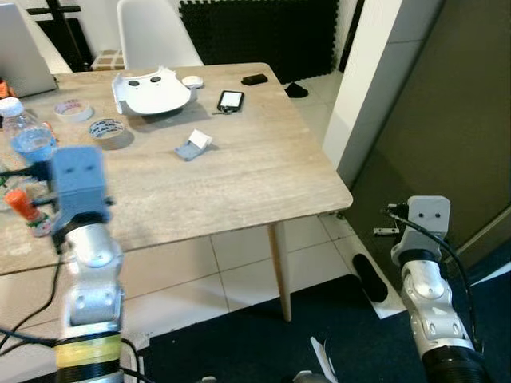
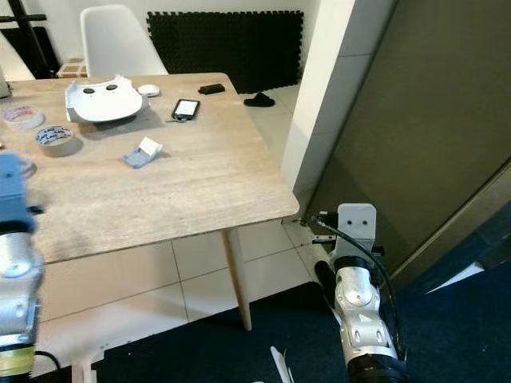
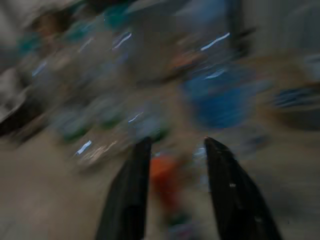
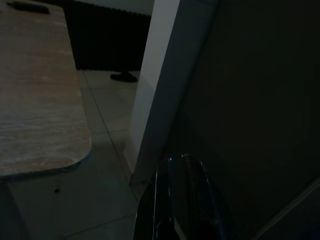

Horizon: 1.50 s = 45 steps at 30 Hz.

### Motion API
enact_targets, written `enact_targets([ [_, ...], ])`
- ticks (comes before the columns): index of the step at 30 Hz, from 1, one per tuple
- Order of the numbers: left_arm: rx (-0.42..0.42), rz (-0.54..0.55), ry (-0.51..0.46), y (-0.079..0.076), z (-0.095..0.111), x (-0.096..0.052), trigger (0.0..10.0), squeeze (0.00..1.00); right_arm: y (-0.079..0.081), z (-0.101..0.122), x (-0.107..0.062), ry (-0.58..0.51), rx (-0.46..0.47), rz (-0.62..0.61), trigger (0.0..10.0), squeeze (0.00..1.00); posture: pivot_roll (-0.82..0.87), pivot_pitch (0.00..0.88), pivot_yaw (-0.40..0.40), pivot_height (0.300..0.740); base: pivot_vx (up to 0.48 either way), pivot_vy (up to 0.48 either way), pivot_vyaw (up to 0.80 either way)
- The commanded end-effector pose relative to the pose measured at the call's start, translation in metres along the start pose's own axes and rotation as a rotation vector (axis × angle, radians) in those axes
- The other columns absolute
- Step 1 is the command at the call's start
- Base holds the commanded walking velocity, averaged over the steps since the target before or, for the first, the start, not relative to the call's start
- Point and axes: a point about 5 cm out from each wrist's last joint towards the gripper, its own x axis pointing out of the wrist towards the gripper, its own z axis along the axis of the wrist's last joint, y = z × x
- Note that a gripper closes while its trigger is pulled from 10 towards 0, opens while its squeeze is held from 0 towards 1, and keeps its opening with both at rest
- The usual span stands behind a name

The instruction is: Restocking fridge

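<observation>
My left gripper (image 3: 172, 165) reaches over the wooden table's (image 1: 239, 183) left edge; my right gripper (image 4: 175, 200) hangs by the dark fridge door (image 2: 423, 120).

My left fingers (image 3: 127, 195) stand apart around a blurred orange item (image 3: 162, 175); I cannot tell whether they touch it. A water bottle (image 1: 28, 136) with a blue label stands near that same edge, among other blurred items. Farther along lie two tape rolls (image 1: 108, 128), a white tray (image 1: 156, 92), a phone (image 1: 230, 100) and a small folded card (image 1: 194, 145). A white chair (image 1: 156, 32) stands at the far edge. My right fingers look pressed together, holding nothing, off the table's right corner.
</observation>
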Motion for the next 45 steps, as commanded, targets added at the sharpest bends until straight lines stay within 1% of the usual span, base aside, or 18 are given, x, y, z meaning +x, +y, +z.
enact_targets([
  [1, -0.008, 0.024, 0.062, 0.005, -0.01, 0.011, 10.0, 1.0, -0.001, -0.004, -0.001, 0.009, -0.004, -0.002, 10.0, 0.0, 0.07, 0.112, -0.067, 0.74, 0.0, 0.0, 0.0],
  [3, -0.016, 0.045, 0.091, 0.011, -0.014, 0.023, 10.0, 1.0, -0.001, -0.003, -0.002, 0.007, -0.004, -0.002, 10.0, 0.0, 0.07, 0.12, -0.065, 0.74, 0.0, 0.0, 0.0],
  [5, -0.027, 0.062, 0.123, 0.013, -0.018, 0.032, 10.0, 1.0, -0.002, -0.003, -0.002, 0.006, -0.003, -0.005, 10.0, 0.0, 0.07, 0.131, -0.061, 0.74, 0.0, 0.0, 0.0],
  [7, -0.03, 0.052, 0.133, 0.011, -0.019, 0.034, 10.0, 1.0, -0.003, -0.003, -0.002, 0.006, -0.002, -0.008, 10.0, 0.0, 0.07, 0.136, -0.059, 0.74, 0.0, 0.0, 0.0],
  [9, -0.049, 0.004, 0.145, 0.004, -0.017, 0.039, 10.0, 1.0, -0.006, -0.004, -0.003, 0.008, 0.0, -0.017, 10.0, 0.0, 0.06, 0.144, -0.055, 0.74, 0.0, 0.0, 0.0],
  [10, -0.052, -0.036, 0.124, -0.001, -0.012, 0.041, 10.0, 0.0, -0.008, -0.004, -0.004, 0.008, 0.0, -0.023, 10.0, 0.0, 0.06, 0.148, -0.05, 0.74, 0.0, 0.0, 0.0],
  [12, -0.07, -0.088, 0.097, -0.007, -0.003, 0.043, 10.0, 0.0, -0.01, -0.005, -0.005, 0.008, 0.002, -0.033, 10.0, 0.0, 0.06, 0.155, -0.046, 0.74, 0.0, 0.0, 0.0],
  [14, -0.077, -0.099, 0.104, -0.007, -0.002, 0.044, 10.0, 0.0, -0.011, -0.005, -0.007, 0.007, 0.003, -0.037, 10.0, 0.0, 0.06, 0.161, -0.043, 0.74, 0.0, 0.0, 0.0],
  [17, -0.088, -0.099, 0.131, -0.006, -0.007, 0.045, 10.0, 0.0, -0.011, -0.005, -0.007, 0.009, 0.004, -0.04, 10.0, 0.0, 0.06, 0.166, -0.044, 0.74, 0.0, 0.0, 0.0],
  [21, -0.075, -0.084, 0.156, 0.0, -0.017, 0.057, 10.0, 0.0, -0.008, -0.004, -0.008, 0.008, 0.007, -0.029, 10.0, 0.0, 0.05, 0.175, -0.048, 0.74, 0.0, 0.0, 0.0],
  [27, -0.073, -0.075, 0.172, 0.004, -0.021, 0.065, 10.0, 0.0, -0.01, -0.003, -0.008, 0.009, 0.005, -0.028, 10.0, 0.0, 0.05, 0.184, -0.049, 0.74, 0.0, 0.0, 0.0],
  [30, -0.095, -0.061, 0.194, 0.006, -0.023, 0.07, 10.0, 0.0, -0.011, -0.004, -0.009, 0.013, 0.002, -0.03, 10.0, 0.0, 0.05, 0.194, -0.05, 0.74, 0.0, 0.0, 0.0],
  [37, -0.111, -0.068, 0.194, 0.005, -0.024, 0.075, 10.0, 0.0, -0.01, -0.005, -0.012, 0.017, 0.001, -0.03, 10.0, 0.0, 0.04, 0.202, -0.048, 0.74, 0.0, 0.0, 0.0],
  [38, -0.112, -0.066, 0.192, 0.006, -0.025, 0.076, 6.7, 0.0, -0.01, -0.005, -0.012, 0.018, 0.001, -0.029, 10.0, 0.0, 0.04, 0.203, -0.049, 0.74, 0.0, 0.0, 0.0],
  [39, -0.113, -0.064, 0.19, 0.006, -0.025, 0.077, 4.7, 0.0, -0.01, -0.005, -0.013, 0.018, 0.001, -0.028, 10.0, 0.0, 0.04, 0.203, -0.05, 0.74, 0.0, 0.0, 0.0],
  [40, -0.114, -0.062, 0.189, 0.007, -0.025, 0.077, 1.8, 0.0, -0.009, -0.006, -0.013, 0.019, 0.001, -0.027, 10.0, 0.0, 0.04, 0.203, -0.05, 0.74, 0.0, 0.0, 0.0],
  [41, -0.113, -0.063, 0.186, 0.008, -0.026, 0.078, 0.2, 0.0, -0.009, -0.005, -0.013, 0.019, 0.0, -0.026, 10.0, 0.0, 0.04, 0.203, -0.051, 0.74, 0.0, 0.0, 0.0],
  [45, -0.113, -0.064, 0.185, 0.007, -0.026, 0.079, 0.0, 0.0, -0.009, -0.005, -0.012, 0.02, 0.0, -0.026, 10.0, 0.0, 0.04, 0.201, -0.052, 0.74, 0.0, 0.0, 0.0],
])
